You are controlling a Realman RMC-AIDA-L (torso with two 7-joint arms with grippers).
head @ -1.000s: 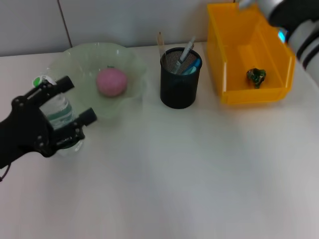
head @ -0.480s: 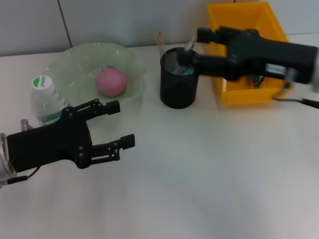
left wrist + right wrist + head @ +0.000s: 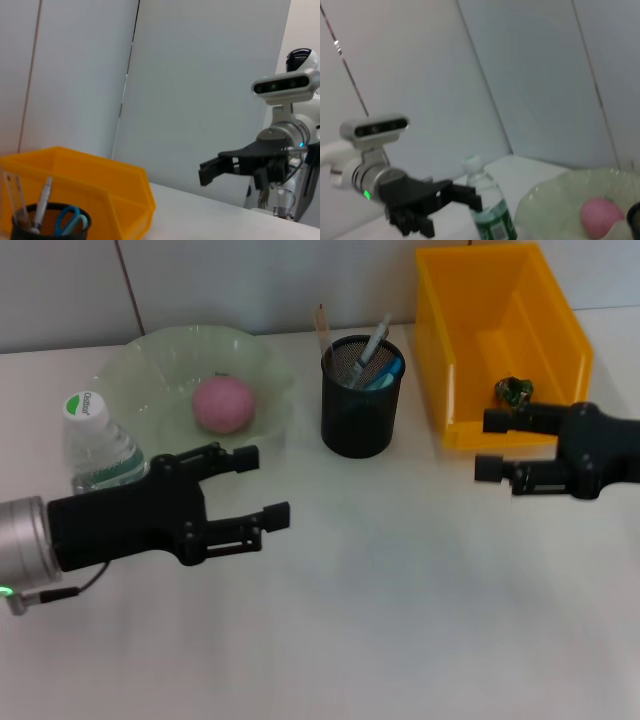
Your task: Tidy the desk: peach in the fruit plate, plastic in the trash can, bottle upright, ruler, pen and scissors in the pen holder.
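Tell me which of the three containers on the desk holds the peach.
The pale green fruit plate, left of the black pen holder; the pink peach sits in it. The yellow bin holds only crumpled plastic.

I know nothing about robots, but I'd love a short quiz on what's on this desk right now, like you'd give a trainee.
1. True or false: the peach lies in the green fruit plate.
2. What sits at the bottom of the yellow bin?
A. a pen
B. a crumpled green bit of plastic
C. a peach
3. Fill in: the water bottle stands ____ beside the plate.

Key
1. True.
2. B. The pen is in the black pen holder, with the ruler and blue-handled scissors.
3. Upright.
Both grippers, left and right, are open and hold nothing.
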